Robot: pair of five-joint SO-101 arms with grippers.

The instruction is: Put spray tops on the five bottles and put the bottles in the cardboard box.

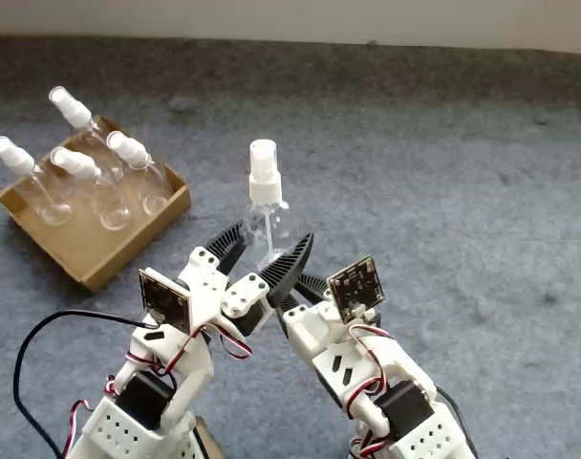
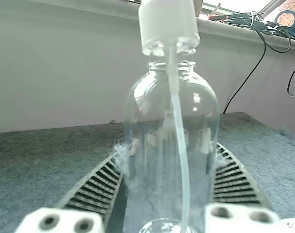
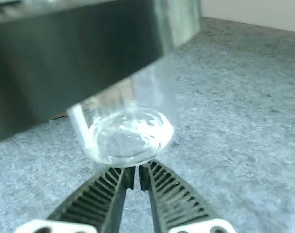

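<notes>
A clear bottle (image 1: 268,228) with a white spray top (image 1: 264,172) is held upright between the fingers of my left gripper (image 1: 269,245), which is shut on its body. In the left wrist view the spray top (image 2: 169,24) sits on the bottle (image 2: 157,145) neck with a thin gap under it, and its tube runs down inside. My right gripper (image 3: 137,171) is shut with nothing in it, its tips just below the bottle's round base (image 3: 130,137). The cardboard box (image 1: 92,260) lies at the left with several capped bottles (image 1: 90,172) in it.
Grey carpet covers the table on all sides. A black finger (image 3: 74,58) of my left gripper crosses the right wrist view above the bottle's base. A black cable (image 1: 42,335) loops near the left arm's base.
</notes>
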